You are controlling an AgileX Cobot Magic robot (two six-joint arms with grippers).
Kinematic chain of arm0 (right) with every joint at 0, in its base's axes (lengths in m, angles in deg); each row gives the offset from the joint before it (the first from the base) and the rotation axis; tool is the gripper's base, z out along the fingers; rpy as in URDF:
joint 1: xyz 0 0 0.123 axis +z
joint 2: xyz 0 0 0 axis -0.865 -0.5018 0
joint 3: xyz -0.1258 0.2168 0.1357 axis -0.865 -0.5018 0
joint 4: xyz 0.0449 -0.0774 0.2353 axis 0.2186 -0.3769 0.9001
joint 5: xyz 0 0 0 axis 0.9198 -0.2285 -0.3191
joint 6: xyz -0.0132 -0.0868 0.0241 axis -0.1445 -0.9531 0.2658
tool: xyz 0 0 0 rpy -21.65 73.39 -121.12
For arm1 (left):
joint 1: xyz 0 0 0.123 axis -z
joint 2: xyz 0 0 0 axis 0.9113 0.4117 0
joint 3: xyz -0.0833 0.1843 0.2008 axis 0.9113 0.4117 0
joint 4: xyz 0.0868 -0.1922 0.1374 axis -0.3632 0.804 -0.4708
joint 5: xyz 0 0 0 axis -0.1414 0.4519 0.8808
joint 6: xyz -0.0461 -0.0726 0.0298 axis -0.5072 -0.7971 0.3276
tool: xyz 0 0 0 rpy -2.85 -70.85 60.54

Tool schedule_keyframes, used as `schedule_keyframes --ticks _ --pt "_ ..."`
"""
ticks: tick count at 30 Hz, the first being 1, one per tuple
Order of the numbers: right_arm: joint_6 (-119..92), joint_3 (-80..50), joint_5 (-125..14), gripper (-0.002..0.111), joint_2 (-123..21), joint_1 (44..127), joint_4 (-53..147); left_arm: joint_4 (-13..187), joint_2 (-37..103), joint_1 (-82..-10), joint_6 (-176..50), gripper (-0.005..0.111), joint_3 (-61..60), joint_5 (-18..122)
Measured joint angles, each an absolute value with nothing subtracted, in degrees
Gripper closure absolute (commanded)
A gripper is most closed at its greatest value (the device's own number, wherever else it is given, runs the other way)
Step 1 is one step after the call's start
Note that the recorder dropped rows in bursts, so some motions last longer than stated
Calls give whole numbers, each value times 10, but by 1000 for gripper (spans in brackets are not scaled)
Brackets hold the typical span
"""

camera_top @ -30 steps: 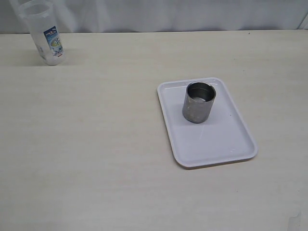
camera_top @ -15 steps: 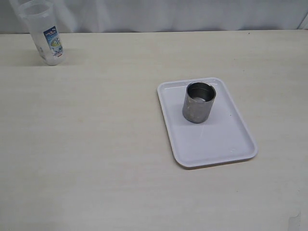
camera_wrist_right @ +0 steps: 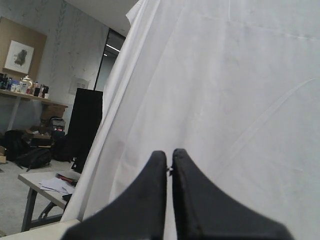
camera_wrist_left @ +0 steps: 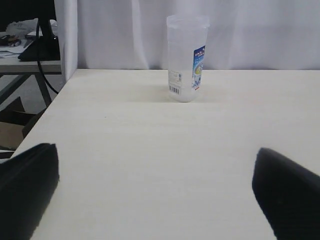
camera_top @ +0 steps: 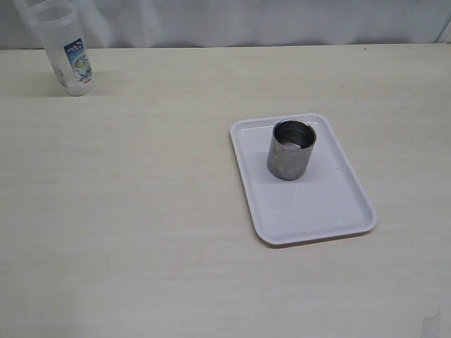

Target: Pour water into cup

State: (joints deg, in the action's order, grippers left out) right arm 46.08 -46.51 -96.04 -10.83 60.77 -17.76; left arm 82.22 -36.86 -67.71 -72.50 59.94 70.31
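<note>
The steel cup [camera_top: 290,149] stands upright at the far end of a white tray [camera_top: 331,211], right of the table's middle. A tall clear plastic pitcher [camera_top: 65,48] with a blue-white label stands at the far left corner; the left wrist view shows the pitcher [camera_wrist_left: 186,58] straight ahead. My left gripper [camera_wrist_left: 155,187] is open wide, its dark fingers [camera_wrist_left: 27,185] apart, well short of the pitcher, nothing between them. My right gripper [camera_wrist_right: 169,162] is shut and empty, pointing up at a white curtain. Neither gripper shows in the exterior view. No water stream is visible.
A white curtain [camera_top: 246,21] hangs behind the table's far edge. In the left wrist view the table's side edge [camera_wrist_left: 45,107] drops off to a floor with a desk and boxes.
</note>
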Motion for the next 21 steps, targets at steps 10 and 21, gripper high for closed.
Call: schedule_keyframes --ticks 10,21 --pt "461 -465 -960 104 -108 608 -178 818 -369 -677 -725 8 599 703" --pt "462 -465 -960 104 -108 608 -178 808 -369 -677 -717 103 599 708"
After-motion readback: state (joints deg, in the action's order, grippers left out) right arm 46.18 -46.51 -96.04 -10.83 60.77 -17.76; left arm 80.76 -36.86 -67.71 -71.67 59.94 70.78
